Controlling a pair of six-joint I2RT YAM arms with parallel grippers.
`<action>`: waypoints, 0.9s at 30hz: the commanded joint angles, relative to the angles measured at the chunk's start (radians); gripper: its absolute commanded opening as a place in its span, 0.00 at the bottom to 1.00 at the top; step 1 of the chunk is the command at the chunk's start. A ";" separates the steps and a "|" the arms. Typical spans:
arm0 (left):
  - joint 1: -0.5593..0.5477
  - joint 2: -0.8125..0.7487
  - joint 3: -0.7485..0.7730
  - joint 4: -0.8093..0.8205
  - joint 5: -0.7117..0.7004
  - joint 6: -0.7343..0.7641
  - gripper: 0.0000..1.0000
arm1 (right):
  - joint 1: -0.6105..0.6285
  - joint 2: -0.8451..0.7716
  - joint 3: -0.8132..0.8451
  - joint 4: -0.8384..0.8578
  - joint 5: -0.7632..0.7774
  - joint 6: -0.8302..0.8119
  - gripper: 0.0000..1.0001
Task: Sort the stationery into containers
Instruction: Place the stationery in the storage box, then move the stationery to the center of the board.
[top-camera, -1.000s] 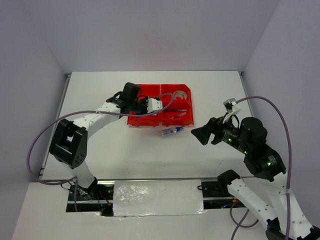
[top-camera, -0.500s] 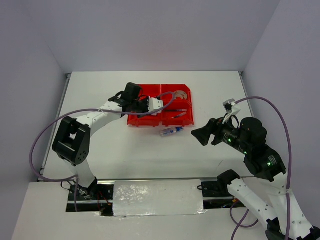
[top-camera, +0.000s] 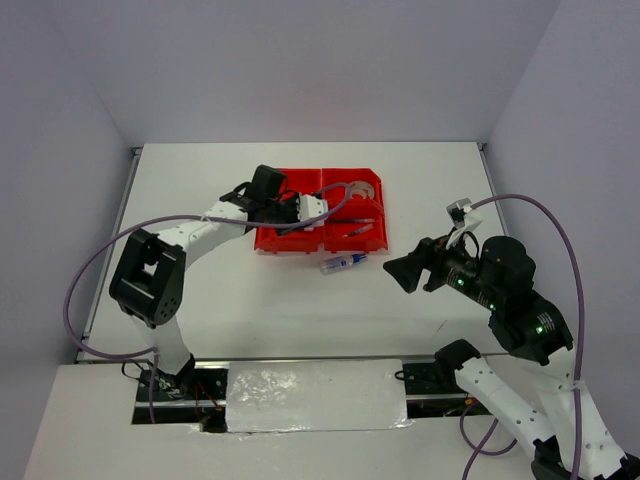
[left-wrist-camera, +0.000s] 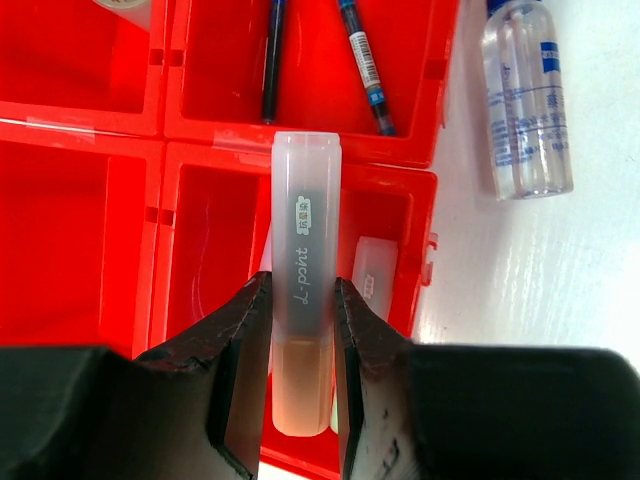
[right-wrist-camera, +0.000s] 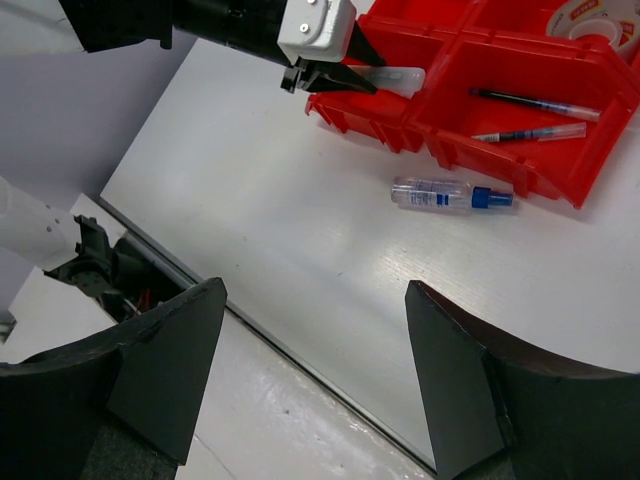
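Clamping an orange highlighter with a frosted clear cap (left-wrist-camera: 303, 230) at mid-barrel, the left gripper (left-wrist-camera: 302, 290) has its jaws narrowed onto both sides of it. Item is held level above the near-left compartment of the shiny red plastic four-bin block (left-wrist-camera: 135, 200), where a pale capped marker (left-wrist-camera: 372, 275) lies. A dark pen and a blue pen (left-wrist-camera: 362, 65) occupy the adjoining compartment. Clear blue-capped bottle (left-wrist-camera: 525, 100) lies on the white table (right-wrist-camera: 300, 230), just beside the block. Right gripper (right-wrist-camera: 315, 290) hovers well apart, jaws wide, holding nothing.

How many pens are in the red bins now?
2. A dark pen and a blue pen lie side by side in one red bin; more may be hidden.
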 joint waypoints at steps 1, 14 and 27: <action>0.008 0.023 0.052 0.026 0.019 -0.022 0.15 | 0.007 0.002 0.012 0.011 -0.015 -0.015 0.80; 0.076 -0.026 0.020 0.036 0.022 -0.014 0.23 | 0.009 0.024 0.005 0.026 -0.027 -0.018 0.80; 0.077 -0.023 0.055 0.013 0.034 -0.068 0.99 | 0.009 0.015 0.004 0.024 -0.026 -0.018 0.80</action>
